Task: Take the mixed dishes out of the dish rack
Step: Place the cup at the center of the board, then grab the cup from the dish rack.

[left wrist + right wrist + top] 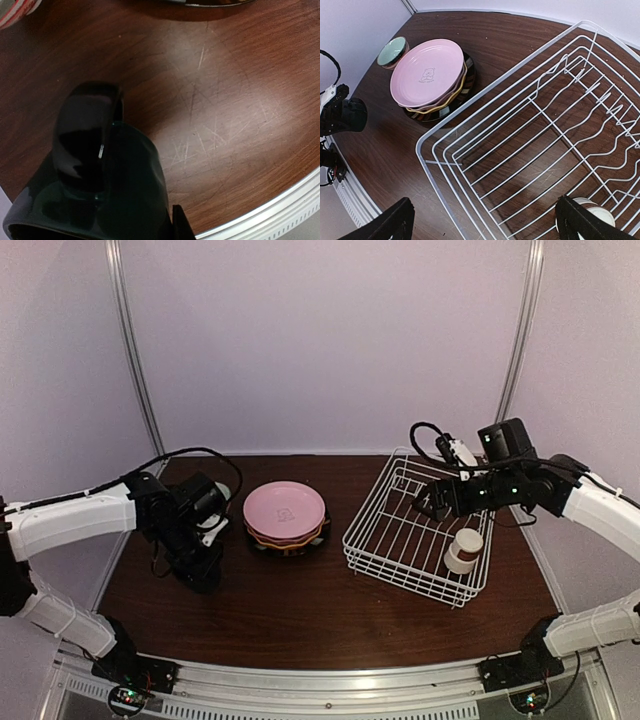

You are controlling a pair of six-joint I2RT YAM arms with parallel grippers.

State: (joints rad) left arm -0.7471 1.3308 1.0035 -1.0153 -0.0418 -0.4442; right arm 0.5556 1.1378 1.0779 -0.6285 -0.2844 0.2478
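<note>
The dish rack [417, 530], a white wire basket, sits right of centre and also fills the right wrist view [530, 150]. One pale cup [464, 550] stands in its near right corner, half hidden behind a finger in the right wrist view [600, 214]. My right gripper [436, 502] hangs open over the rack [490, 225] with nothing between its fingers. My left gripper [200, 570] is low at the table's left, shut on a dark glossy cup [100, 175] with a handle. One fingertip [183, 227] shows beside that cup.
A stack with a pink plate [285, 510] on top, a yellow plate [451, 96] and a black-rimmed plate [465, 82] beneath, stands left of the rack. A pale green bowl [392, 51] sits left of it. A red-patterned bowl's rim [17, 10] is near the left gripper. The table's metal front edge [280, 210] is close.
</note>
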